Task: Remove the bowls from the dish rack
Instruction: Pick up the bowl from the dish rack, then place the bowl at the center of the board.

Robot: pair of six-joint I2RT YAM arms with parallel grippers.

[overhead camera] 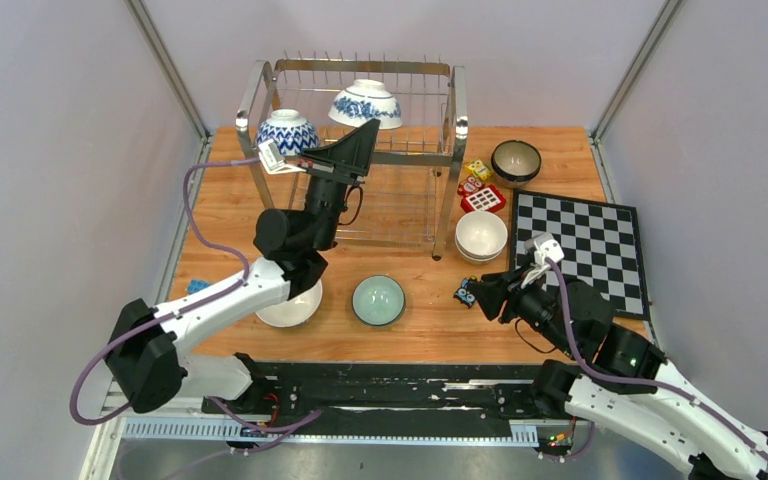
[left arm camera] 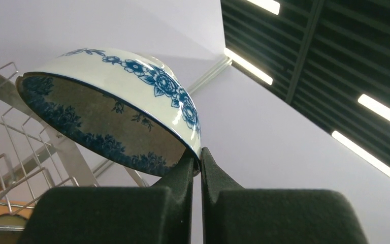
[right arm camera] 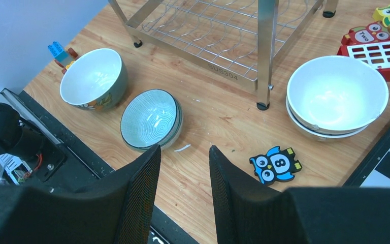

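Near bench edge, right half: right pincer (right arm camera: pixel 184 152) spread partway, nothing between the fingers, hanging over bare wood. Just beyond its tips, an owl tile (right arm camera: pixel 275 165) flat on the wood. Open room between that tile and the celadon bowl (overhead camera: pixel 378 299), upright at mid-front. Left of it, a cream bowl (overhead camera: pixel 290 305), upright, partly under the left arm. Beside that, at the left edge, small blue blocks (right arm camera: pixel 56 50).

Right of centre, stacked white bowls (overhead camera: pixel 481 236) just beside the rack's near right leg and the chessboard (overhead camera: pixel 580 250) lying along the right edge. Beyond them toy tiles (overhead camera: pixel 480 185), then a dark bowl (overhead camera: pixel 516 160) near the far right corner.

Mid-far: dish rack (overhead camera: pixel 457 150). Both upside down, a left-end patterned bowl (overhead camera: pixel 287 130) on its upper tier and a rear patterned bowl (left arm camera: pixel 132 76) held above it.

Left pincer (left arm camera: pixel 199 155) raised above that tier, fingers pressed together, tips against the rear patterned bowl's rim. The rim is nipped between them.
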